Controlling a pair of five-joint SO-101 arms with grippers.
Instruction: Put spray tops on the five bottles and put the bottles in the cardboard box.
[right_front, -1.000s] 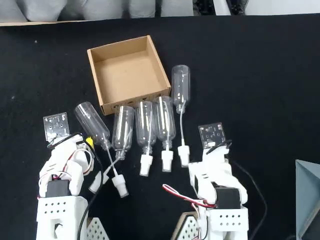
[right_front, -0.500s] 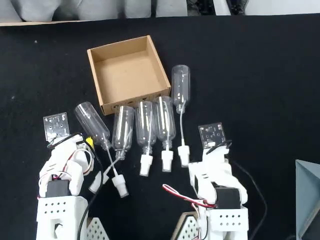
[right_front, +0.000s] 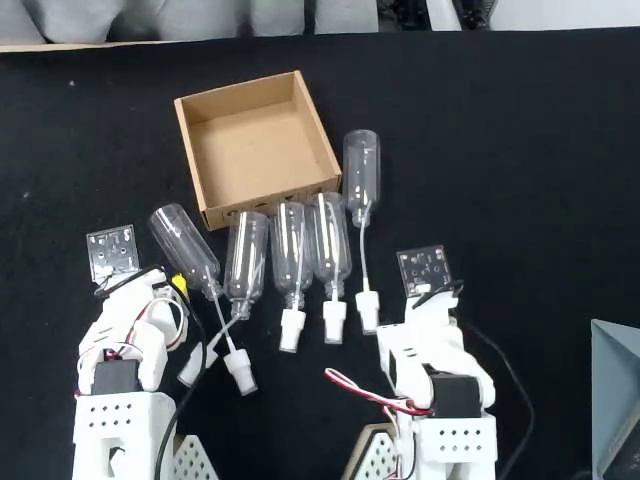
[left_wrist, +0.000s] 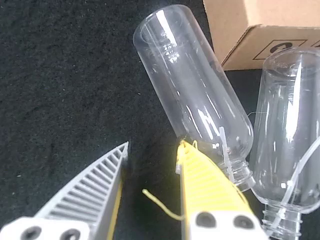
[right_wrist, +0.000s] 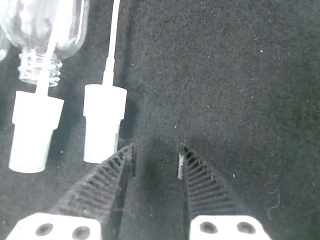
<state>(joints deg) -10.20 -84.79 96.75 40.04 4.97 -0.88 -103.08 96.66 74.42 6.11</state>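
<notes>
Left gripper (left_wrist: 152, 150) gapes empty, its yellow finger (left_wrist: 205, 190) just beside the leftmost bottle (left_wrist: 192, 85); right gripper (right_wrist: 156, 150) stands parted too, empty, beside a loose spray top (right_wrist: 102, 122). High view adds the other bottles (right_front: 292, 245) lying near the cardboard box (right_front: 255, 150), tops off their necks

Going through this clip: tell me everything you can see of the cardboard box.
The cardboard box is a shallow, square, open-topped tray of plain brown card with low upright walls. Its bare floor shows, and no bottle is in it yet. It sits flat on the black table, turned slightly askew, beyond the row of lying bottles. Their bases lie close to its near wall; whether they touch cannot be told. The left wrist view shows dark printed marks on that outer wall.
</notes>
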